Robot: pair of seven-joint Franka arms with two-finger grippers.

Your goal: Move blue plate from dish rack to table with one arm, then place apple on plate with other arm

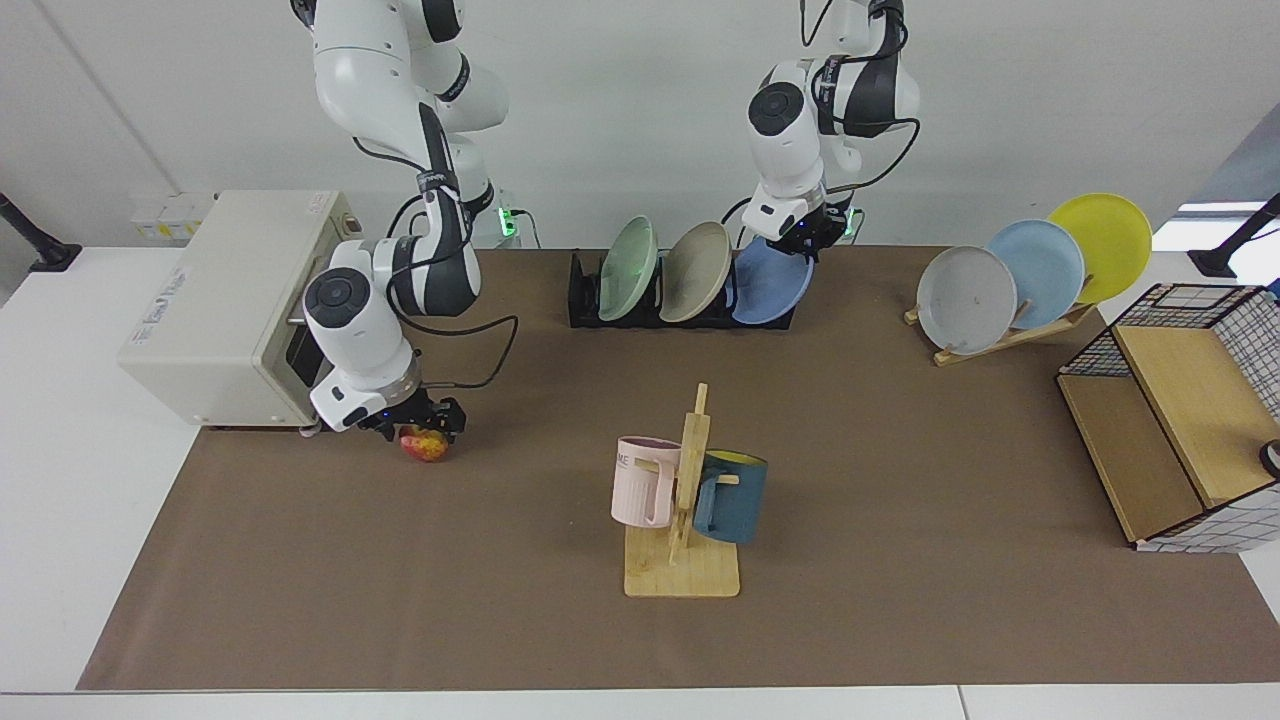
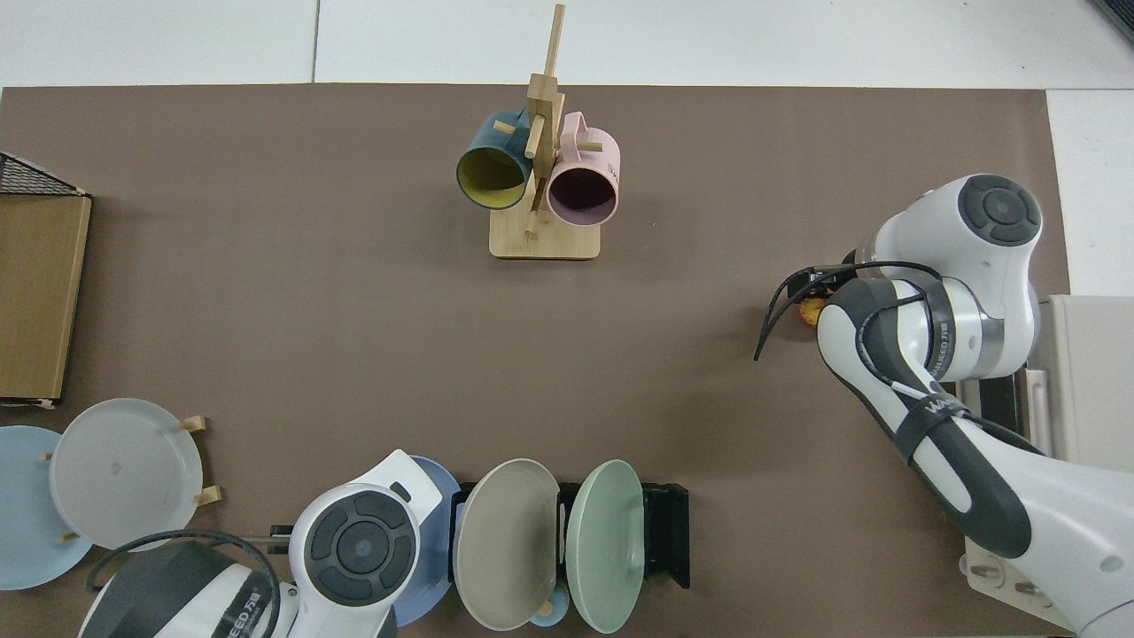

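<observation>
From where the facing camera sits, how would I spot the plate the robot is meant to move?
Find the low black slotted dish rack at the mat's far edge. Three plates lean in it; the round periwinkle-blue plate is the one nearest the slanted wooden plate stand. The left gripper is at its top rim, unlike its green and beige neighbours.

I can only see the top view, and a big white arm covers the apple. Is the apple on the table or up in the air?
Observer: It looks to be down on the table. In the facing view the apple sits there with the right tool low over it.
Operator: The other arm covers the blue plate. Is it out yet?
Observer: No. The blue plate leans in the dish rack, and the left tool is at its top rim.
Operator: Any plates I can't see?
Observer: Yes, a yellow plate stands highest on the wooden stand.
</observation>
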